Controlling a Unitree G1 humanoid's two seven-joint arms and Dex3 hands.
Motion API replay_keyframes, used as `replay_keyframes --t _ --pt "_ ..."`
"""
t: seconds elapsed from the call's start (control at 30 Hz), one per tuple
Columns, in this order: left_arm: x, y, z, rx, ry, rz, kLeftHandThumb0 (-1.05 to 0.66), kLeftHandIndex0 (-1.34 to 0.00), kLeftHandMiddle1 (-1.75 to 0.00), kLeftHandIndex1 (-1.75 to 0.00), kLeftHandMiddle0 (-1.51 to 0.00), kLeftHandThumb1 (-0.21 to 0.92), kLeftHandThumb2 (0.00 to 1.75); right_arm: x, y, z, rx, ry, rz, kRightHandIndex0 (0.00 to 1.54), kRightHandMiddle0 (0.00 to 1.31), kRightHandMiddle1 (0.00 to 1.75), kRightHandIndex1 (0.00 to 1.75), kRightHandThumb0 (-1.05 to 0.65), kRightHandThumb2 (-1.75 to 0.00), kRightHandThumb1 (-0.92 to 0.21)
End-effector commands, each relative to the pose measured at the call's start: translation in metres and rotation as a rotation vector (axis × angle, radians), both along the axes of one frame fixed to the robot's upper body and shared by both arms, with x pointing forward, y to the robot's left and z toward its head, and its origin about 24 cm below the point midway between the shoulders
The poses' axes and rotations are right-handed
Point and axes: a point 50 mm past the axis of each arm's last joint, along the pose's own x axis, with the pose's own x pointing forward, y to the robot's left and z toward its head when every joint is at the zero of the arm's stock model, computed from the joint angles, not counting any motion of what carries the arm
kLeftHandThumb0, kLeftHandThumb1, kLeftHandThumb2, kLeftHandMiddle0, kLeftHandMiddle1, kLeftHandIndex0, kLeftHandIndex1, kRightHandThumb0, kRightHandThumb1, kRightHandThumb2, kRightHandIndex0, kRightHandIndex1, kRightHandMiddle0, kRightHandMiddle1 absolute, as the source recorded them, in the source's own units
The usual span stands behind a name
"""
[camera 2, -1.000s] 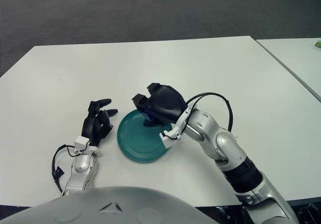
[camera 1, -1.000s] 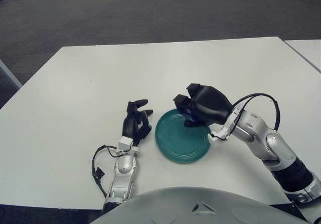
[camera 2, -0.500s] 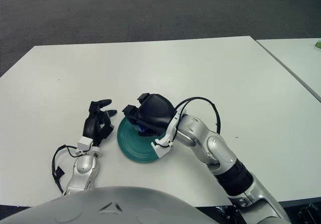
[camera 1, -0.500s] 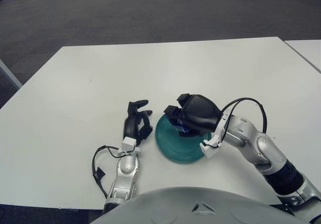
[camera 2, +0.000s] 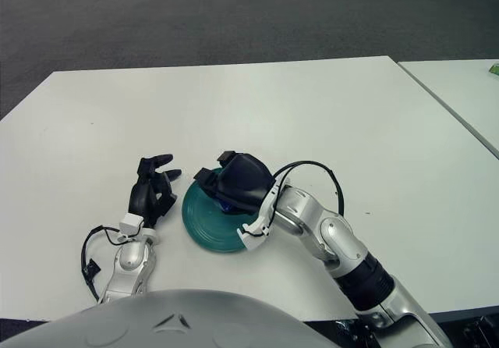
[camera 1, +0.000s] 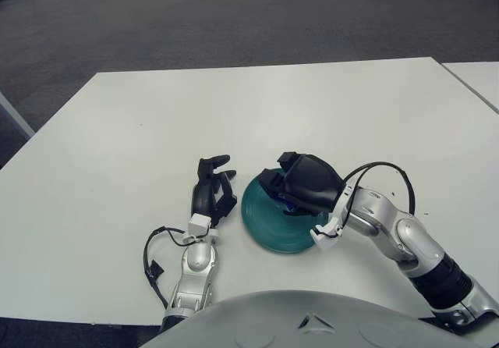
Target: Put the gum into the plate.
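A teal plate (camera 1: 271, 229) lies on the white table (camera 1: 234, 106) near its front edge. My right hand (camera 1: 290, 186) hangs low over the plate's far half, its black fingers curled downward. A small blue piece, the gum (camera 1: 289, 205), peeks out from under those fingers just above the plate's surface; most of it is hidden by the hand. My left hand (camera 1: 212, 186) shows just left of the plate with its fingers loosely spread and holding nothing.
A second white table (camera 1: 479, 75) stands at the right with a narrow gap between. A black cable (camera 1: 152, 258) loops beside my left forearm. Dark carpet lies beyond the table's far edge.
My right hand has carried the gum leftward and down, from the plate's far right rim to low over the plate. The left hand has stayed put.
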Motion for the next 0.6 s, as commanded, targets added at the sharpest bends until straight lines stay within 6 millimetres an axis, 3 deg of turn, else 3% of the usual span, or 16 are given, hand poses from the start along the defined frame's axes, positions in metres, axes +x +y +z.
replay_keyframes --t 0.0,0.1,0.2,0.4,0.57 --pt "0.0001 -0.0041 -0.0107 -0.049 0.05 0.037 -0.78 -0.09 -1.01 -1.21 -0.31 0.92 0.95 0.0035 -0.0012 0.0038 -0.054 -0.008 -0.007 0.31 0.02 1.07 0.82 -0.86 -0.87 -0.92" --pt "0.0027 -0.0034 -0.0132 -0.093 0.038 0.053 -0.82 -0.1 -1.02 -1.22 -0.31 0.92 0.94 0.0046 -0.0007 0.0055 -0.067 0.016 -0.008 0.3 0.0 0.76 0.4 -0.91 -1.0 -0.92" --pt "0.0033 -0.0033 -0.0136 -0.114 0.017 0.065 -0.84 -0.1 -1.02 -1.23 -0.31 0.92 0.94 0.005 -0.0007 0.0064 -0.057 0.049 -0.015 0.28 0.0 0.61 0.25 -0.91 -1.04 -0.92" --pt "0.0036 -0.0026 -0.0165 -0.108 -0.015 0.055 -0.86 -0.08 -1.01 -1.22 -0.27 0.92 0.95 0.0051 -0.0032 0.0092 0.0 0.108 -0.031 0.2 0.0 0.41 0.11 -0.93 -1.1 -0.92" --pt "0.0038 -0.0024 -0.0176 -0.099 -0.033 0.048 -0.86 -0.03 -0.99 -1.2 -0.23 0.92 0.98 0.0047 -0.0049 0.0092 0.034 0.136 -0.033 0.17 0.0 0.36 0.07 -0.95 -1.12 -0.92"
